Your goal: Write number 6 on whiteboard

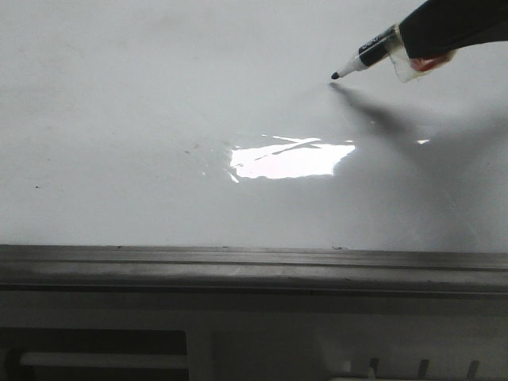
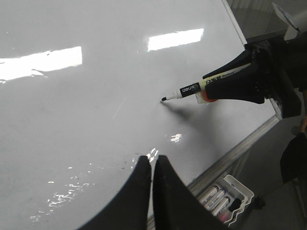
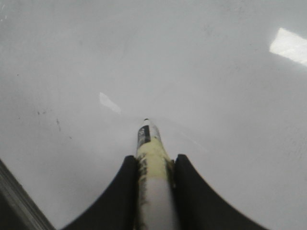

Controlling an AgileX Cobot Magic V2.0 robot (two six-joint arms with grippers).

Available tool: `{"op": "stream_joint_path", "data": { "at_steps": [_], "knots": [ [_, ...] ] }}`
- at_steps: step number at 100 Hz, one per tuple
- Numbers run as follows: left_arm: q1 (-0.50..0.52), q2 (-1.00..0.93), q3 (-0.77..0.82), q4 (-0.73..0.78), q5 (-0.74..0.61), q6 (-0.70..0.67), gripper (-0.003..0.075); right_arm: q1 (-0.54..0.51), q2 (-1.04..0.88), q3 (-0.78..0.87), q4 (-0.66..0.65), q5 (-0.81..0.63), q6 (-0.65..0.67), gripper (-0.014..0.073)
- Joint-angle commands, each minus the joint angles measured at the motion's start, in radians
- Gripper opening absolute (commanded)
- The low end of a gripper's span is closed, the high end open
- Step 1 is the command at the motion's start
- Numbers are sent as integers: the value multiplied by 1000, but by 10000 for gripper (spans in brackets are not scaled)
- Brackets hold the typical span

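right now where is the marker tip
In the front view the marker tip is at upper right, just over the whiteboard, beyond the glare; the right gripper holds the marker.

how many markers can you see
At least 3: one marker held in the right gripper with its tip near the whiteboard, and two in the tray below the board's edge. A dark item beside them may be another.
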State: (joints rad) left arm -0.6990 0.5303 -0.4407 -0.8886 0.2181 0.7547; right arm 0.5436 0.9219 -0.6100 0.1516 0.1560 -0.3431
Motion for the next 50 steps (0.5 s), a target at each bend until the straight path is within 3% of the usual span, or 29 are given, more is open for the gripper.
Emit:
{"op": "stream_joint_path", "data": {
  "at_steps": [1, 50],
  "knots": [
    [2, 9, -28, -19, -38, -11, -19, -7, 0, -29, -6, -90, 0, -50],
    [2, 9, -28, -19, -38, -11, -19, -7, 41, -29, -6, -26, 0, -50]
  ]
}}
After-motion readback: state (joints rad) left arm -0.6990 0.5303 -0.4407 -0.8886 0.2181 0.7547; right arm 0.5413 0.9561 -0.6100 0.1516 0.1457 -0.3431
